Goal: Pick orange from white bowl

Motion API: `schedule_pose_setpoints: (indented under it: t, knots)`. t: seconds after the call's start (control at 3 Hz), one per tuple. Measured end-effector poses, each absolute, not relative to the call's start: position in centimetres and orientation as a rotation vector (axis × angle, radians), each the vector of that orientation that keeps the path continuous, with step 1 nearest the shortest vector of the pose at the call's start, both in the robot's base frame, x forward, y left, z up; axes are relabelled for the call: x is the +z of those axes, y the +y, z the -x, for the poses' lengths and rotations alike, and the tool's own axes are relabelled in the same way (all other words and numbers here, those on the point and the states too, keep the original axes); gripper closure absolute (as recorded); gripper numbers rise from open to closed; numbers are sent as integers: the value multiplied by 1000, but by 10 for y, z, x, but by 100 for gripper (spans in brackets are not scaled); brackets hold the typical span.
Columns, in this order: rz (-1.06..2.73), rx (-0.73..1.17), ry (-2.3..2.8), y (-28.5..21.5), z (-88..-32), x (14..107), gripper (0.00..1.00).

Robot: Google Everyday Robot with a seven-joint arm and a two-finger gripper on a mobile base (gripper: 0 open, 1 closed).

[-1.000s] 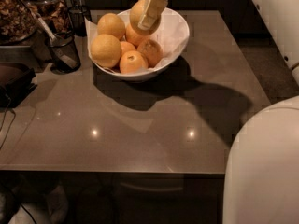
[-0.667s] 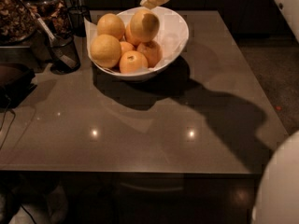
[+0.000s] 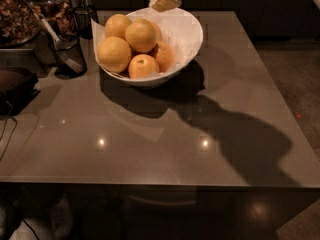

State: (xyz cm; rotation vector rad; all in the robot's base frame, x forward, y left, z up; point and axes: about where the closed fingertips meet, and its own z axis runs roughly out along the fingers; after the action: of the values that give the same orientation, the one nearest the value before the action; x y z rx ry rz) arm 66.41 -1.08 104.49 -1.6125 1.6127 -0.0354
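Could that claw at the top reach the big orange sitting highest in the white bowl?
Probably yes. The gripper hangs just above the far rim of the white bowl, and the orange lies uncovered at the top, with open space between them.

One bowl [image 3: 187,34] sits near the far edge of the counter [image 3: 150,149]. It holds three large pale oranges [image 3: 116,25] [image 3: 141,35] [image 3: 114,54] and three smaller, deeper-orange fruits [image 3: 143,66] [image 3: 163,55] that show. Two mesh cups [image 3: 67,54] [image 3: 85,16] stand by the far left corner, and one gripper [image 3: 162,1] hangs over the far edge, above the bowl's rim.
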Motion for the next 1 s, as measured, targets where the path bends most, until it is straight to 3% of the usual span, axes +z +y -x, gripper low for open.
schedule_pose_setpoints:
  t: [1.0]
  knots:
    - [1613, -35, 1613, -11, -664, 1045, 11]
